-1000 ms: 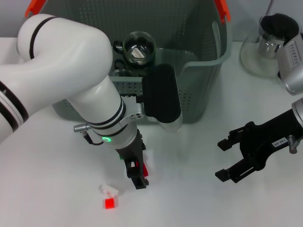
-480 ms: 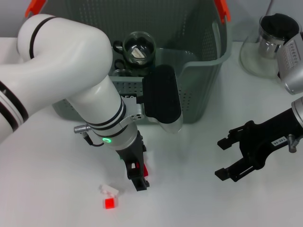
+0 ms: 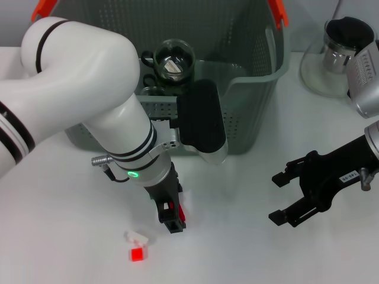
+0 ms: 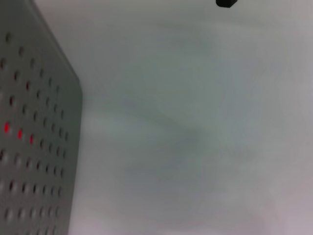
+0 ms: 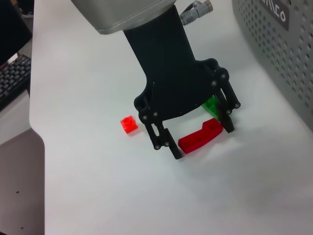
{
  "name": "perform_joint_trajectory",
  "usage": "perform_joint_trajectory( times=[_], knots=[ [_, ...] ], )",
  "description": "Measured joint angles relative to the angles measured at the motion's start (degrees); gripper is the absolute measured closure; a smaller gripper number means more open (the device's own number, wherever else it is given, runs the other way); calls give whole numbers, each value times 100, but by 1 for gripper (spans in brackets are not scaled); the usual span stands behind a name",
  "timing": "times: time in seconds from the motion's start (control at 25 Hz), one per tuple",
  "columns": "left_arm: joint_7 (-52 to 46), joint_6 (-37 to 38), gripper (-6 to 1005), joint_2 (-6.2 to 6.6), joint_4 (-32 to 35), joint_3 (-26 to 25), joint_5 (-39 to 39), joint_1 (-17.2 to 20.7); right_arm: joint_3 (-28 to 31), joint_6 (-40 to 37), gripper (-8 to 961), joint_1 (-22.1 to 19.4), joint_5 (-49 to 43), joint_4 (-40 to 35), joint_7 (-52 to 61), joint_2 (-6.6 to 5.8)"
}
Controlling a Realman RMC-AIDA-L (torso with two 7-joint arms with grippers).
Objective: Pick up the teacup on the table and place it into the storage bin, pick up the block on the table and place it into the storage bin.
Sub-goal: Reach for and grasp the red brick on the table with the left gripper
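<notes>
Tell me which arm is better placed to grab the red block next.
Left. The left gripper is already down at the table, jaws open on either side of the red block. The right gripper hangs open off to the side, well away from it.

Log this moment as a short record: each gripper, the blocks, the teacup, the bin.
left gripper: down at the table, fingers open, straddling the red curved block
right gripper: open, apart, above the table
small red block: lies loose beside the left gripper
green block: behind the fingers, partly hidden
teacup: inside the bin
storage bin: behind the left arm
</notes>
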Motion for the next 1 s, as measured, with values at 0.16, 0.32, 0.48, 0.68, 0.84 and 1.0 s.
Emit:
perform_joint_trajectory(
  times=[0.16, 0.32, 0.48, 0.68, 0.84, 1.0],
  knots=[
    [-5, 8, 244, 0, 0, 3, 3, 0, 0, 1, 9, 0, 0, 0, 0, 0],
    [-20, 12, 238, 1, 0, -10, -8, 0, 0, 9, 8, -6, 0, 0, 0, 2],
    [-69, 23, 259, 9, 0, -27, -11, -1, 0, 9, 8, -9, 0, 0, 0, 7],
    [-78, 34, 286, 9, -17, -32, 1, -8, 0, 9, 9, -9, 0, 0, 0, 9],
    [-91, 40, 308, 9, -30, -33, -1, -9, 0, 8, 9, -9, 0, 0, 0, 8],
    [-100, 64, 307, 7, -24, -5, -13, -8, 0, 3, 8, -9, 0, 0, 0, 8]
  ],
)
